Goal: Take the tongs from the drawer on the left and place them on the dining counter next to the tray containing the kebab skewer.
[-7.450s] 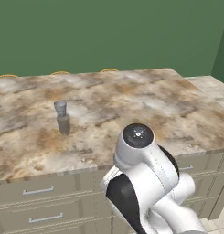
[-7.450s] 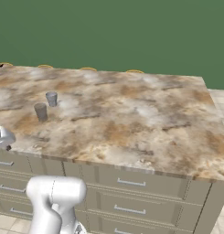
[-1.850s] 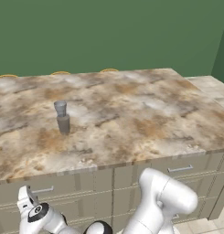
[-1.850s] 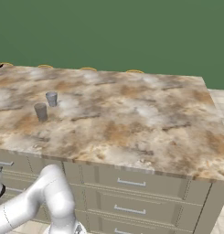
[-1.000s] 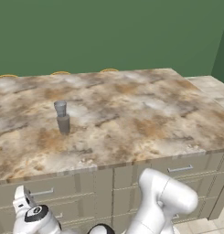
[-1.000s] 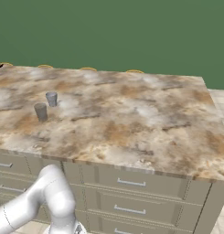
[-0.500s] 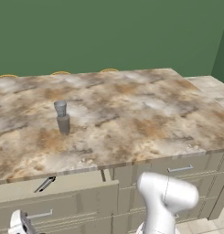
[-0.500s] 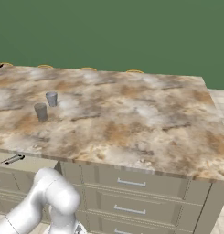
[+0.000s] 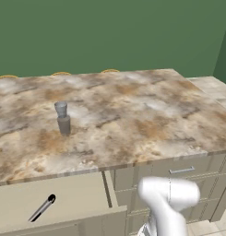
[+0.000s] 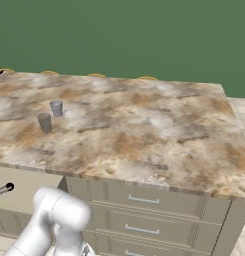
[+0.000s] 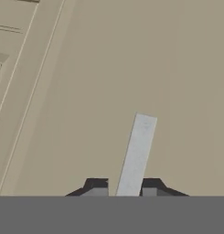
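Drawer pulled out, tongs lying inside

The drawer (image 9: 54, 205) stands open under the near edge of the dining counter (image 9: 133, 115), with the black-and-silver tongs (image 9: 42, 208) lying slantwise on its floor. In the hand view the gripper (image 11: 124, 188) pinches the drawer's silver bar handle (image 11: 137, 153) between its dark fingertips (image 11: 96, 186). Two grey cups (image 10: 44, 122) stand on the counter, behind the drawer.

We see mottled beige, brown and white marble-like dining counter (image 9: 133, 106). Beige cabinet drawer (image 9: 63, 203) beneath its near left edge; slim black-and-silver tongs (image 9: 42, 208) inside, black at tip. Two small grey cups (image 10: 50, 115) toward counter's left side. Plain dark green wall (image 9: 110, 32) behind. Silver bar handle (image 11: 136, 155) against beige drawer front; dark finger tips (image 11: 96, 186) either side.
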Motion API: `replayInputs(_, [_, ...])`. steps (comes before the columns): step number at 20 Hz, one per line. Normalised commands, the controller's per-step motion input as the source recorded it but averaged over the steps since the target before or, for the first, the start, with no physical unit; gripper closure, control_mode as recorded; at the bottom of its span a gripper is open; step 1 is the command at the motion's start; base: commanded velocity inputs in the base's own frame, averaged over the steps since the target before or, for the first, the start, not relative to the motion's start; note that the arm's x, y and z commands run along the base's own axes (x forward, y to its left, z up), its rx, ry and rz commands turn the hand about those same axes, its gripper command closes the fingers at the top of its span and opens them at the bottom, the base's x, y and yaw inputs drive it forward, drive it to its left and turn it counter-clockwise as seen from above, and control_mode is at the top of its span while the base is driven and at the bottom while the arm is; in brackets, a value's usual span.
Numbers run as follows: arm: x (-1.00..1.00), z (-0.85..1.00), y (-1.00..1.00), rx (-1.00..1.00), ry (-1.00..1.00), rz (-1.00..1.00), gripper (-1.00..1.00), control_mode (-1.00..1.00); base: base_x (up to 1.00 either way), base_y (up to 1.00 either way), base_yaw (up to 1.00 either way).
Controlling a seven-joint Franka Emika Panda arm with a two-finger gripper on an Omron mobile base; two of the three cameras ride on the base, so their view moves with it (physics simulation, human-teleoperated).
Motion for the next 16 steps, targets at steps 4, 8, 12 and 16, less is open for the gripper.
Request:
replayInputs(4, [-1.00, -0.33, -0.51, 0.00, -0.01, 0.01, 1.00, -1.00, 0.00, 0.00, 0.00])
replayInputs(8, [-1.00, -0.24, -0.47, 0.01, 0.00, 0.00, 1.00, -1.00, 0.00, 0.00, 0.00])
replayInputs(12, [-1.00, -0.07, -0.25, 0.00, 0.00, 0.00, -1.00, -1.00, 0.00, 0.00, 0.00])
replayInputs(16, [-1.00, 0.07, -0.10, 0.02, 0.00, -0.05, -1.00, -1.00, 0.00, 0.00, 0.00])
